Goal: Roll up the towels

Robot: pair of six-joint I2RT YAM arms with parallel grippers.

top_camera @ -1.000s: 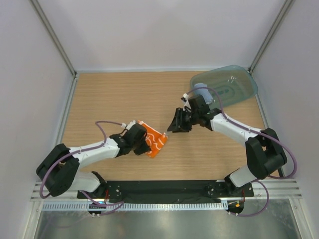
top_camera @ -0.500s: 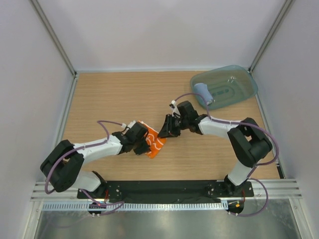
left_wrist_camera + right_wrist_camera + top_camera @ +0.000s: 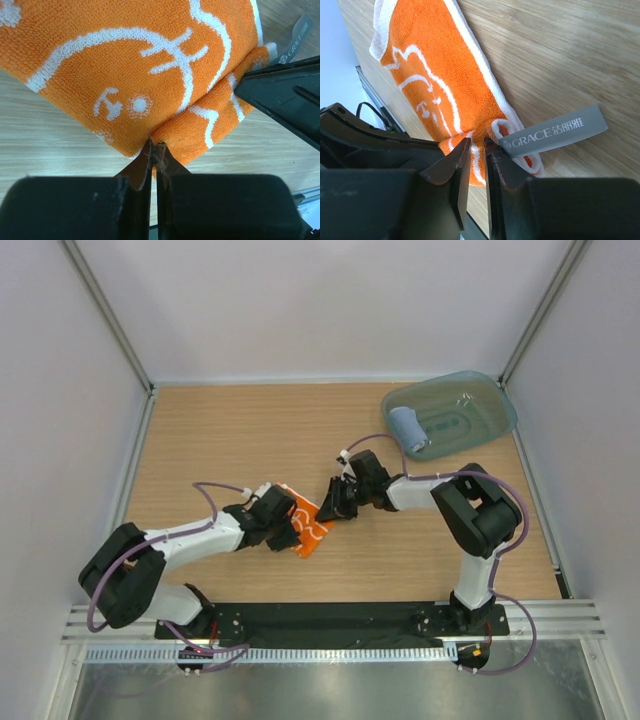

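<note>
Top cam: fixed, high, behind arm bases (image 3: 470, 602); looks down on whole worktop (image 3: 220, 430), far off.
L wrist cam: on left claw (image 3: 154, 148), faces fwd past its jaws; v. close, orange towel (image 3: 125, 60) fills upper frame.
R wrist cam: on right claw (image 3: 476, 143), looks along its jaws; close, bare worktop at upper right.
Shared: all 3 see orange towel, mid-frame in top; each wrist cam catches other claw.
</note>
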